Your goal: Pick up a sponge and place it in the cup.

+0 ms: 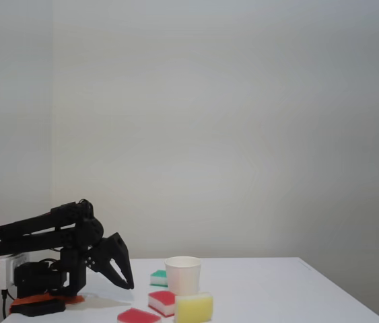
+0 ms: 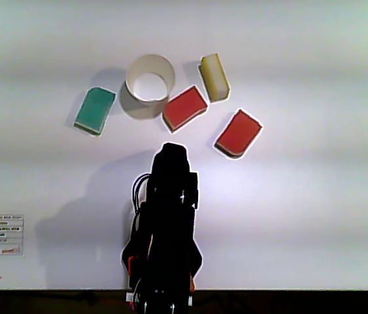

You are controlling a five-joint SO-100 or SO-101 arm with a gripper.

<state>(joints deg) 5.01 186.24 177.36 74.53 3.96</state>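
One folded black arm crouches low, its empty gripper open, tips pointing down above the table

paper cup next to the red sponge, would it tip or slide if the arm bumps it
Probably. The cup looks like thin paper and seems empty in the other view, so it is likely light and would slide or tip easily. It stands upright, taller than the red sponge that seems to rest against it, so a push on that sponge might shift it.
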